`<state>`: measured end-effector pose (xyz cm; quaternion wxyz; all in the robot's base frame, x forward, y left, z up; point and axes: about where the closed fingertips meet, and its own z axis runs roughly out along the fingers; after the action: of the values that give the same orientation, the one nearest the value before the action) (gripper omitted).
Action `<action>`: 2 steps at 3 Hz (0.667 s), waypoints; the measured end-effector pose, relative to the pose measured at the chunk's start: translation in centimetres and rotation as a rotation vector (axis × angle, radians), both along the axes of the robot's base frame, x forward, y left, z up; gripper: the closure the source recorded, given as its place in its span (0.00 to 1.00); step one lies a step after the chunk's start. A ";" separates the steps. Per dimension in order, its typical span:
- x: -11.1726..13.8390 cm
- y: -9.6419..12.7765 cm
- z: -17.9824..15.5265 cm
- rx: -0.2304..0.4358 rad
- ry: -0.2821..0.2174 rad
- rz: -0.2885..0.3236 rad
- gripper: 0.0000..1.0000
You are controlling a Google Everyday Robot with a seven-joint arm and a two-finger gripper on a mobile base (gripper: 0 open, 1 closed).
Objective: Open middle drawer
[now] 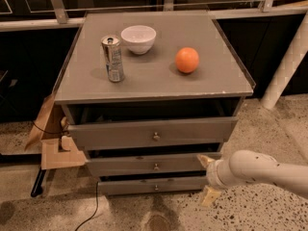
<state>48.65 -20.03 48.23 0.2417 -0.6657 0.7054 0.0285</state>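
The grey cabinet (154, 76) has three drawers. The middle drawer (120, 166) has a medium-height flat front and a small brass knob (156, 167) at its centre; it stands out slightly from the frame. The taller top drawer (110, 134) above it is pulled out a little. The slim bottom drawer (125, 186) is below. My gripper (206, 178) is at the cabinet's lower right corner, level with the middle and bottom drawers. It is open and empty, with one finger (205, 160) by the middle drawer's right end and the other lower. It is well right of the knob.
On the cabinet top stand a metal can (112, 58), a white bowl (138, 38) and an orange (186, 60). Cardboard pieces (57, 150) and a black cable (91, 203) lie left of the cabinet. A white post (288, 61) stands at the right. The floor is speckled.
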 end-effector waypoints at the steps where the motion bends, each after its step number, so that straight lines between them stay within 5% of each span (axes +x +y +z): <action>1: 1.1 -0.4 -1.2 0.007 -0.003 -0.010 0.00; 2: 2.3 -0.2 -2.8 0.022 0.004 -0.017 0.00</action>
<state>50.98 -20.23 45.44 0.2477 -0.6571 0.7111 0.0356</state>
